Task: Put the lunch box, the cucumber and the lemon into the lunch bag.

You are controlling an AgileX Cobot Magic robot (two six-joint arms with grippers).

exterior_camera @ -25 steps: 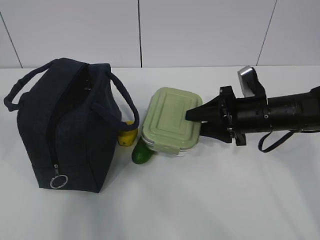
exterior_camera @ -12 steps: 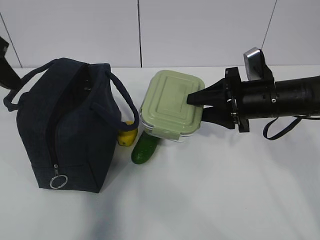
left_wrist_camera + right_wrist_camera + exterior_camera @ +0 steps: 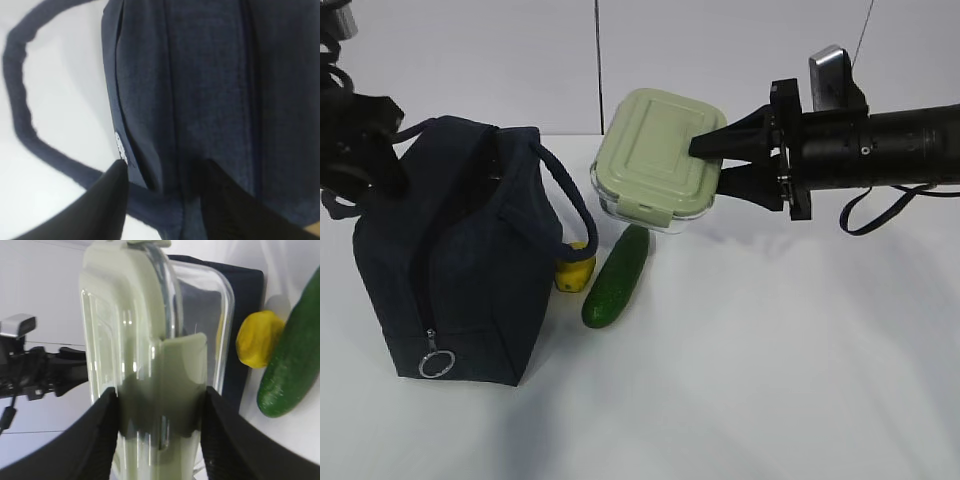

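Lunch box in the air, bag waiting below.

The right gripper (image 3: 712, 165) is clamped on the lunch box (image 3: 655, 155) by its short end, one finger on the lid and one under the base, holding it clear of the table — above the cucumber (image 3: 616, 275) and the lemon (image 3: 576, 270), just right of the lunch bag (image 3: 460, 265). It looks rigid and light, though the smooth plastic could slip, so the clip end seems a sensible hold. The left gripper (image 3: 160, 182) stands apart at the soft bag's edge, fabric between its fingers — not visibly pinched.
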